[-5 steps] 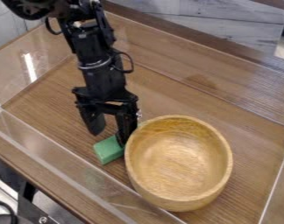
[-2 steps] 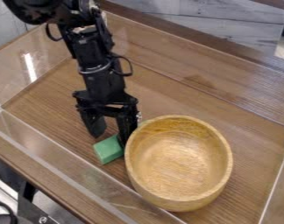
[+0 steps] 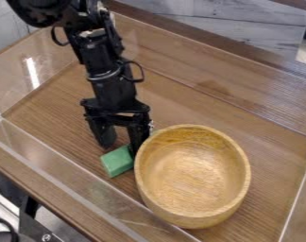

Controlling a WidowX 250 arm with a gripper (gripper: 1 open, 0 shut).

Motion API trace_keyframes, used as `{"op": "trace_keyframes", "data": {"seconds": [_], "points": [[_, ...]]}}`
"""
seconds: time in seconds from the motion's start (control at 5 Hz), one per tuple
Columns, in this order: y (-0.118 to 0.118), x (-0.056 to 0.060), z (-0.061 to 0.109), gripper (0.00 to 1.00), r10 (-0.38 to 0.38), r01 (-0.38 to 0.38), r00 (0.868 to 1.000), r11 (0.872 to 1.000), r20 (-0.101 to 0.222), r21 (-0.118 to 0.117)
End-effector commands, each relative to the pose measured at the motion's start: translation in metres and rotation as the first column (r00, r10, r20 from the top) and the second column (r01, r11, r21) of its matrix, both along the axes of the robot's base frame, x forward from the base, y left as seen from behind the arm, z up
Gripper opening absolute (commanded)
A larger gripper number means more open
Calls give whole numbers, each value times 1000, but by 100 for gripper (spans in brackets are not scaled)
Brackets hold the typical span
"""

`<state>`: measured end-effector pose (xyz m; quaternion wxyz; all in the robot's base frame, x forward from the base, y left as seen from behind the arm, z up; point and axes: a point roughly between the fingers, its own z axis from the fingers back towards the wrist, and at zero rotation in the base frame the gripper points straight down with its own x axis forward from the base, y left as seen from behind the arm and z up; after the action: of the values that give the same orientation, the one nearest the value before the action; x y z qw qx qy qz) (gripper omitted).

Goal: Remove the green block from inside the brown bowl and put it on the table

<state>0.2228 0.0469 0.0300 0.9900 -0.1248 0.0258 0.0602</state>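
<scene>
The green block lies flat on the table, just left of the brown bowl and outside it. The bowl's inside shows only bare wood grain. My gripper hangs straight above the block, its black fingers pointing down and spread apart. Nothing sits between the fingers, and a small gap separates their tips from the block.
Low clear acrylic walls border the table at the front and left. A second wooden surface and a marble-patterned wall lie behind. The black arm rises to the upper left.
The gripper has lifted slightly away from the green block, which stays on the table. The bowl has not moved.
</scene>
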Motion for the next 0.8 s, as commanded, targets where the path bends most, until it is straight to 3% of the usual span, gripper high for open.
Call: {"op": "trace_keyframes", "data": {"seconds": [0.0,0.2,0.6], "points": [[6,10,6,0,13,-13,999,1000,40,9],[5,10,7,0,11,-11,999,1000,34,5],[5,4,21,0,1,-1,1000,1000,-14,0]]}}
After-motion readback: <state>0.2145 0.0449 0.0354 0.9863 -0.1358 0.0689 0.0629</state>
